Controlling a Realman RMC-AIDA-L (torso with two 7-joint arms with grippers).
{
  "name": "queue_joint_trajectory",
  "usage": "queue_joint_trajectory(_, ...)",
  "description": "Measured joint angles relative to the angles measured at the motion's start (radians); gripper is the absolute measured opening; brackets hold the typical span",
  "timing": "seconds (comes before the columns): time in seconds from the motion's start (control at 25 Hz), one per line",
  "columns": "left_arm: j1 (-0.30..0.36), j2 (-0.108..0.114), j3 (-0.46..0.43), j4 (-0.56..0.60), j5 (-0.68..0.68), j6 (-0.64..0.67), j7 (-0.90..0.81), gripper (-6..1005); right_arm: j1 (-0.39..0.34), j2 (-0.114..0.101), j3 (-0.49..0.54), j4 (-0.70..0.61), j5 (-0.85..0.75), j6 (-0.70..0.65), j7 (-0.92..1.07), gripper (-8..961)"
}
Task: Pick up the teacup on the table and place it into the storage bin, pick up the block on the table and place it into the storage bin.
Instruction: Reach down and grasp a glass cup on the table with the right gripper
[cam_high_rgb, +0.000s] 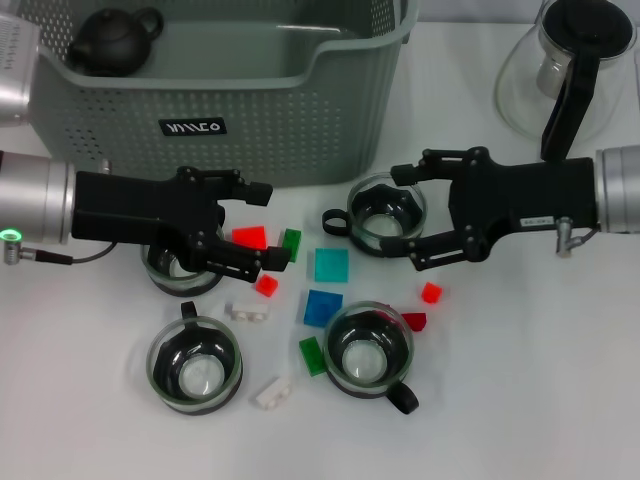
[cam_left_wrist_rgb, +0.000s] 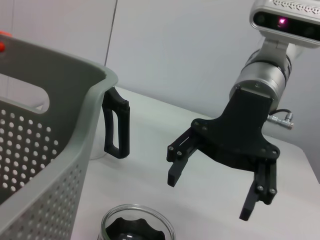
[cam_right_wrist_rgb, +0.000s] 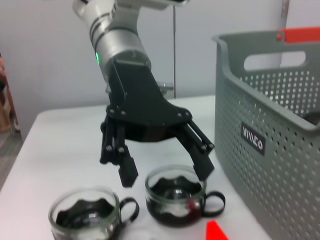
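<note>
The teacup nearest to the work (cam_high_rgb: 387, 214) is a glass cup with a dark base. It stands on the white table (cam_high_rgb: 540, 400) just in front of the storage bin (cam_high_rgb: 340, 110), at the right end of the bin's near wall. The right gripper (cam_high_rgb: 404, 212) reaches in from the right, and its two black fingers are spread apart in the air above the cup. They do not press the glass yet, so I judge that the arm is placed this way to close on the cup and lift it over the low rim behind.

The left gripper (cam_high_rgb: 267, 222) comes from the left, with fingers also spread and holding nothing. It hangs over a second teacup (cam_high_rgb: 178, 268) and its tips are near a red block (cam_high_rgb: 250, 238) and a green block (cam_high_rgb: 291, 243). The right wrist view shows these fingers released above a cup. I think this arm is waiting for its own turn, or preparing for a block.

More blocks lie scattered in the middle: teal (cam_high_rgb: 331, 265), blue (cam_high_rgb: 322, 307), small red ones and white ones. Two further cups (cam_high_rgb: 195, 365) (cam_high_rgb: 369, 352) stand nearer to the robot.

Inside the bin, at its far left, a dark teapot (cam_high_rgb: 112, 40) rests. A glass carafe (cam_high_rgb: 566, 70) with a black handle stands at the far right of the table, well apart from the cups.
</note>
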Motion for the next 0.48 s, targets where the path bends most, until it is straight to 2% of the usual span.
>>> queue_joint_trajectory(0.48,0.0,-0.015,-0.004,-0.008,-0.007,-0.001,-0.001,948,0.03,0.005,-0.067,-0.18,-0.186,-0.035,0.204,917)
